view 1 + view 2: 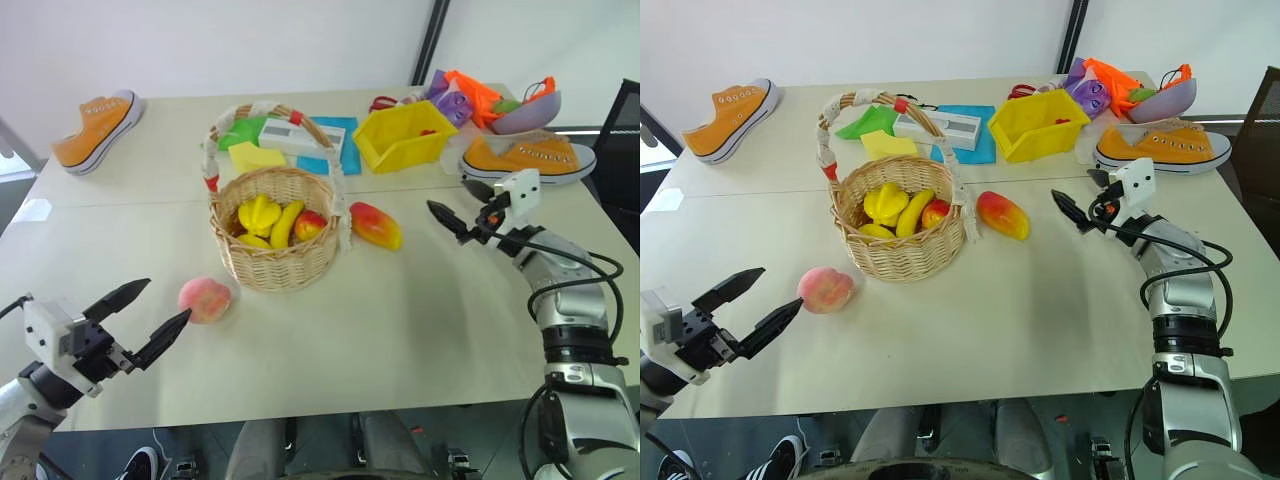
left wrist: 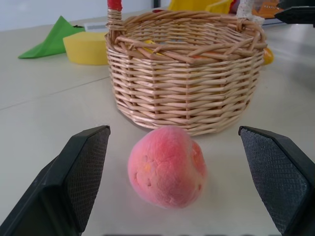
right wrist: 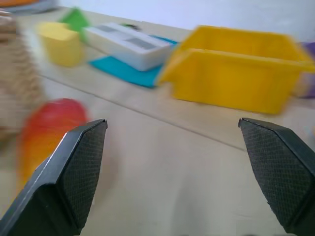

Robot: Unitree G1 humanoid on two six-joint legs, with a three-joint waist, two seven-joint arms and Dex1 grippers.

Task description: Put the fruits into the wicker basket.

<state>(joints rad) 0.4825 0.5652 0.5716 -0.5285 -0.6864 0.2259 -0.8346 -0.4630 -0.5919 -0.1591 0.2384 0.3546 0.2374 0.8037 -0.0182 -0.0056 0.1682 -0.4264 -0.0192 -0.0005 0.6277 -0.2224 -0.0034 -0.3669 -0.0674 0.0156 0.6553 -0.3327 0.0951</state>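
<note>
The wicker basket stands mid-table with a banana, a yellow fruit and a red apple inside. A fuzzy pink peach lies on the table just in front of it, to its left. My left gripper is open, its fingertips a little short of the peach, which sits between the two fingers in the left wrist view. The red-and-yellow mango lies right of the basket. My right gripper is open, to the right of the mango and apart from it; the mango shows blurred beside one finger.
A yellow plastic bin stands behind the mango. Orange sneakers lie at the back left and back right. A white box, blue sheet, green and yellow pieces sit behind the basket. A purple bowl with toys is far right.
</note>
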